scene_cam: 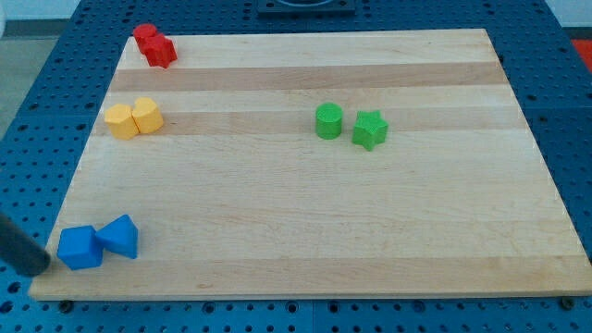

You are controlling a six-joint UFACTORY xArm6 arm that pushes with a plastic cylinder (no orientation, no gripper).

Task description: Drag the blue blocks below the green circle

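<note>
Two blue blocks sit touching at the board's bottom left corner: a blue cube (80, 247) and a blue wedge-like block (120, 236) to its right. The green circle (328, 121) stands right of the board's middle, towards the top, with a green star (370, 129) right beside it. My tip (43, 265) is the end of the dark rod coming in from the view's left edge. It sits just left of the blue cube, at the board's left edge, close to it or touching it.
Two red blocks (154, 45) sit together at the board's top left corner. Two yellow blocks (133, 118) sit together at the left side, below the red ones. The wooden board (324, 222) lies on a blue perforated table (564, 83).
</note>
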